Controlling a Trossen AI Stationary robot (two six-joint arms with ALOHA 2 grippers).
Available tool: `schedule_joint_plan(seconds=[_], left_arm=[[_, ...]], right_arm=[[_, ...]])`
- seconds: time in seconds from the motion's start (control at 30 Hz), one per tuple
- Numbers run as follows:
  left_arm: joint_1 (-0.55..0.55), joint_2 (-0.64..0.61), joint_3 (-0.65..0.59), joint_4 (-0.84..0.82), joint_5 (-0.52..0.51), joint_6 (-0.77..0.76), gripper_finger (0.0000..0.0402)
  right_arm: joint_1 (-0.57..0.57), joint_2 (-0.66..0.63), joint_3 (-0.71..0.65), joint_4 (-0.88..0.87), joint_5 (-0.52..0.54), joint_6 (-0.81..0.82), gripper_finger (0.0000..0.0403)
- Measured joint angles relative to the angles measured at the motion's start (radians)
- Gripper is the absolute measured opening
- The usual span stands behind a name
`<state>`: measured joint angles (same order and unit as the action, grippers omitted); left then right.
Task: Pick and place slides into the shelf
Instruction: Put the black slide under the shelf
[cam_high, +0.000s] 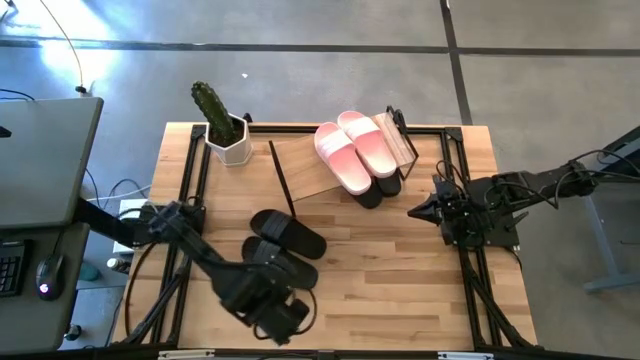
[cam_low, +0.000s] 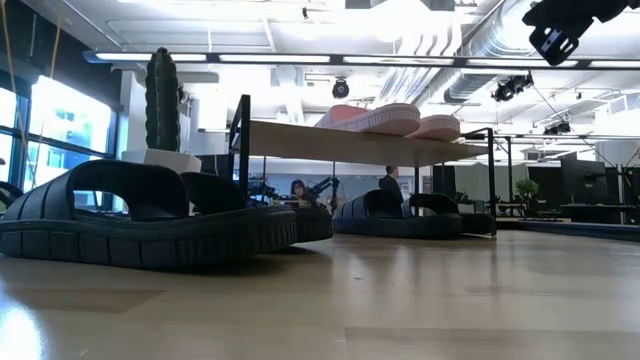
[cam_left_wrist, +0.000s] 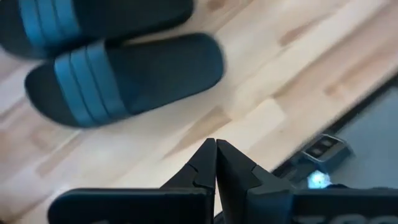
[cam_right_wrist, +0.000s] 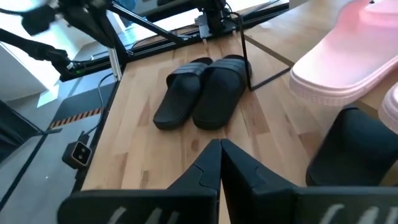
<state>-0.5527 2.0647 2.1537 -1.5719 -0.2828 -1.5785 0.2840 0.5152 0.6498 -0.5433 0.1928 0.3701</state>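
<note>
I count six slides, three pairs. One pale pink pair (cam_high: 356, 150) lies side by side on top of the shelf (cam_high: 300, 168), on its light plank. A black pair under the shelf (cam_high: 378, 187) pokes out from below the plank on the worktop (cam_high: 400, 270); in the low view I see both of them beneath the plank between the thin black legs. The second black pair (cam_high: 285, 247) sits out in the open on the worktop, the two touching, near my left arm and apart from the shelf.

My left hand (cam_left_wrist: 215, 163) hovers over the near edge of the worktop, just beside that loose black pair, its fingers pressed together with nothing between them. My right hand (cam_right_wrist: 220, 163) hangs at the right side of the worktop, near the shelf, pointing toward the slides, fingers likewise clenched on nothing.

One white pot (cam_high: 229, 145) stands at the far left corner of the worktop next to the shelf, holding a single green cactus (cam_high: 212, 108).
</note>
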Motion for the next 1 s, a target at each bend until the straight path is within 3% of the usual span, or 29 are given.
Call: schedule_joint_plan(seconds=[0.27, 0.67, 0.8, 1.0], left_arm=[[0.093, 0.010, -0.183, 0.000, 0.126, -0.095, 0.0000], [0.174, 0.009, -0.328, 0.001, 0.143, -0.044, 0.0003], [0.189, 0.011, -0.328, 0.046, 0.133, 0.019, 0.0025], [0.200, 0.014, -0.335, 0.055, 0.135, 0.057, 0.0095]], right_arm=[[0.000, 0.000, 0.000, -0.001, 0.018, -0.021, 0.0000], [0.000, 0.000, 0.000, -0.030, 0.018, -0.039, 0.0000], [0.000, 0.000, 0.000, -0.050, 0.060, -0.040, 0.0000], [0.000, 0.000, 0.000, -0.052, 0.070, -0.070, 0.0000]])
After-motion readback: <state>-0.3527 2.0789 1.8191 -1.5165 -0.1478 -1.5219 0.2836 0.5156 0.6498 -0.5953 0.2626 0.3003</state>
